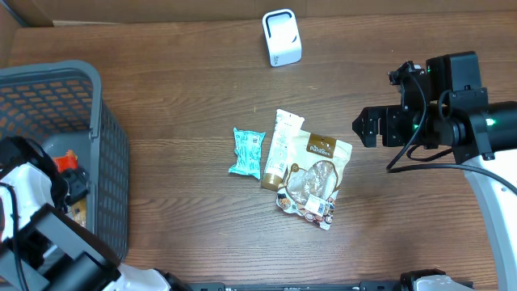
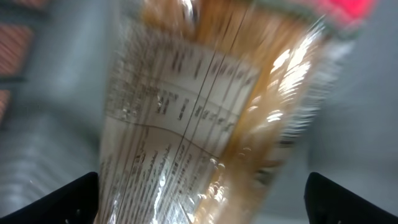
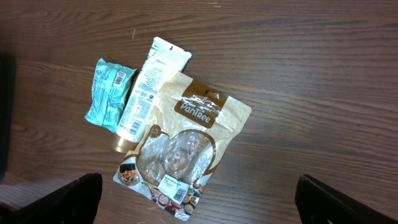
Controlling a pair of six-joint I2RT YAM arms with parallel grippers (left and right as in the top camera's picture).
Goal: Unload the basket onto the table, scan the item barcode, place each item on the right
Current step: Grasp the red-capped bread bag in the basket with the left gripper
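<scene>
In the left wrist view a blurred clear packet (image 2: pixel 205 112) with a printed label and tan contents fills the frame. My left gripper (image 2: pixel 202 208) stands open around its lower end, both fingertips (image 2: pixel 68 202) apart from it. On the table lie a teal packet (image 1: pixel 247 152), a white tube (image 1: pixel 280 148) and a tan PanTree pouch (image 1: pixel 317 179) with a barcode sticker (image 3: pixel 176 188). My right gripper (image 1: pixel 367 127) hovers open to the right of them, holding nothing. The white scanner (image 1: pixel 281 38) stands at the back.
A grey basket (image 1: pixel 105 129) sits at the left edge, and my left arm (image 1: pixel 32 202) reaches down into it. An orange item (image 1: pixel 66 162) shows inside. The right arm's body (image 1: pixel 464 113) stands over the table's right side.
</scene>
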